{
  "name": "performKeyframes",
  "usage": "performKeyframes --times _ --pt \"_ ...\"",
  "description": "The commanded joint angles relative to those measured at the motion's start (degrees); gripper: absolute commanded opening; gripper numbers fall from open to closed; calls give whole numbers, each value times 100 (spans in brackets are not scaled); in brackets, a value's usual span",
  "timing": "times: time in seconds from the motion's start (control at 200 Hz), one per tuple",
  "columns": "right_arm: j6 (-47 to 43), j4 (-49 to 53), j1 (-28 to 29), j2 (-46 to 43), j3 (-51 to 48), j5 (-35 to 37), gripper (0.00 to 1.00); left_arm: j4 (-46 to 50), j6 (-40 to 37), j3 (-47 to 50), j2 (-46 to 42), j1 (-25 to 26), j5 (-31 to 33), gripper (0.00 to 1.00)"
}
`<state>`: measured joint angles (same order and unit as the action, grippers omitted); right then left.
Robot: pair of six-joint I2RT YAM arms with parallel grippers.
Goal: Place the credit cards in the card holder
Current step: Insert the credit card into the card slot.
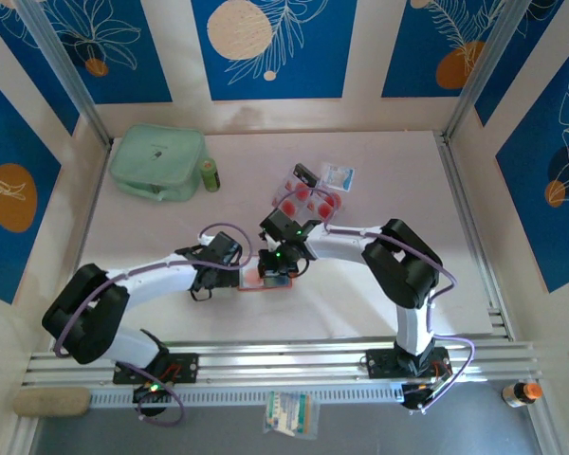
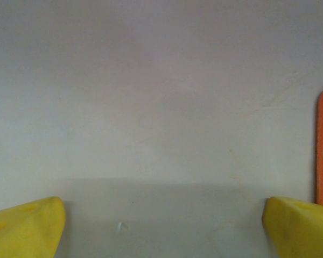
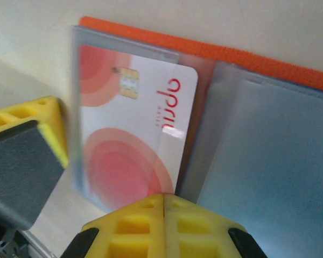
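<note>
Top view: two arms meet over the table [image 1: 389, 190], where the orange card holder [image 1: 262, 282] lies open, just toward six o'clock from centre. The right gripper [image 1: 283, 258] hangs above it; the left gripper [image 1: 229, 254] sits just beside, at the holder's nine o'clock. Spare credit cards [image 1: 308, 197] lie fanned at its one o'clock, near a blue-white packet [image 1: 338, 176]. A mint-green pouch [image 1: 158, 163] and a green bottle [image 1: 210, 174] sit at eleven o'clock, well apart and obstructing nothing.

Left wrist view: yellow fingers spread wide, released, bare table between them. The holder's orange edge shows at three o'clock.

Right wrist view: fingers clenched together at six o'clock, tips against the near edge of a card [image 3: 134, 140] lying mostly under a clear sleeve. I cannot tell whether they nip it. Best to push straight toward nine o'clock, keeping the card flat, so no corner snags the sleeve mouth. The holder may slide unless pinned.
</note>
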<state>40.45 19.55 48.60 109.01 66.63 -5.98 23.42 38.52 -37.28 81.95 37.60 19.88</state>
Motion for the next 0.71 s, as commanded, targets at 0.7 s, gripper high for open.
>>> performKeyframes --times 0.7 --pt "-45 327 57 -177 313 -75 0 116 -50 -93 -276 -60 21 95"
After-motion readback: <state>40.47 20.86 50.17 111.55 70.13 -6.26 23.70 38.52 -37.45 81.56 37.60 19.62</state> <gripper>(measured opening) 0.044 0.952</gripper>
